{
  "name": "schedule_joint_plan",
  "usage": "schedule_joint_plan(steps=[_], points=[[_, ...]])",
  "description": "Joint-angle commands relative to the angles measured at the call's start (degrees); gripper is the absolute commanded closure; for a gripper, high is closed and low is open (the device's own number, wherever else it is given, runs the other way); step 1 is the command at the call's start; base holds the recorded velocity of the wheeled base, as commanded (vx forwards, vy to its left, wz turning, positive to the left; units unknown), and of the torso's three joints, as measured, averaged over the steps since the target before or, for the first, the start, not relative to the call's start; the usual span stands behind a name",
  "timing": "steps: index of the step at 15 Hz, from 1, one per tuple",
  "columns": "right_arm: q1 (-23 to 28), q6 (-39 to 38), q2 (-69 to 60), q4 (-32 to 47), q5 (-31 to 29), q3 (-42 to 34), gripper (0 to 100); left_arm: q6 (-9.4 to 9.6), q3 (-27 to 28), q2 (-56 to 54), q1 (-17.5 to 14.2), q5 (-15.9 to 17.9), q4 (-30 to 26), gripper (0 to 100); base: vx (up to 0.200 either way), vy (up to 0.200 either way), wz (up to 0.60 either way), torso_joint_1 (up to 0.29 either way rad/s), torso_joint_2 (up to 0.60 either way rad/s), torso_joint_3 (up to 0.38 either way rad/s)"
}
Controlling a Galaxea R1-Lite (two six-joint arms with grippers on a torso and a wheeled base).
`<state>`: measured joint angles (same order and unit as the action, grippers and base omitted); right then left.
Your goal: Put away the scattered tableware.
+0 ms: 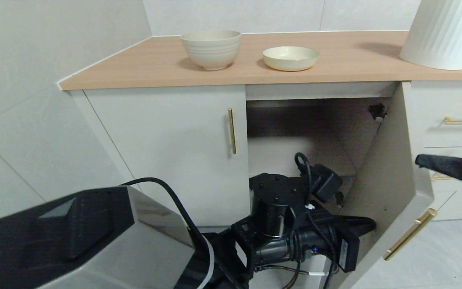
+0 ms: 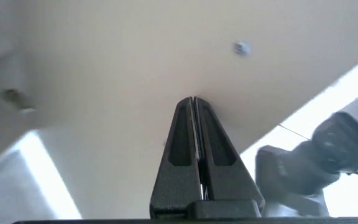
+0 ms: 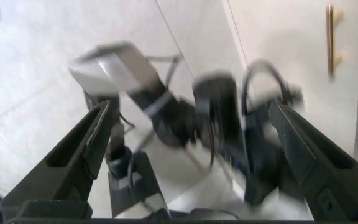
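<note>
Wood-toned countertop (image 1: pixel 155 60) spans the cabinet (image 1: pixel 167 152), whose right door (image 1: pixel 391 168) stands open; a white ribbed container (image 1: pixel 443 32) sits at the counter's right end; the deep cream bowl (image 1: pixel 211 49) stands left of the shallow dish (image 1: pixel 291 58), near but apart; the right gripper (image 3: pixel 191 107) has its jaws wide apart; the left gripper (image 2: pixel 194 106) has its jaws pressed together, empty, tips close to a pale panel.

matt wood countertop (image 1: pixel 134 64), glossy ceramic bowl (image 1: pixel 211 50)

The banded bowl (image 1: pixel 211 50) is cream, the dish (image 1: pixel 291 58) pale yellow, the countertop (image 1: pixel 142 66) tan.
</note>
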<state>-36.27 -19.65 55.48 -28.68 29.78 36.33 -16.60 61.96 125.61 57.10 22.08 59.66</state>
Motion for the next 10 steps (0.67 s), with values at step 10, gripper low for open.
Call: schedule_joint_plan(steps=[10], points=[[0.32,0.23,8.50,8.12,-0.60,6.83,0,0.26,-9.32,-12.41,-4.63,-8.45,1.86,100,0.000,0.000,0.00,0.000,0.00,0.000]])
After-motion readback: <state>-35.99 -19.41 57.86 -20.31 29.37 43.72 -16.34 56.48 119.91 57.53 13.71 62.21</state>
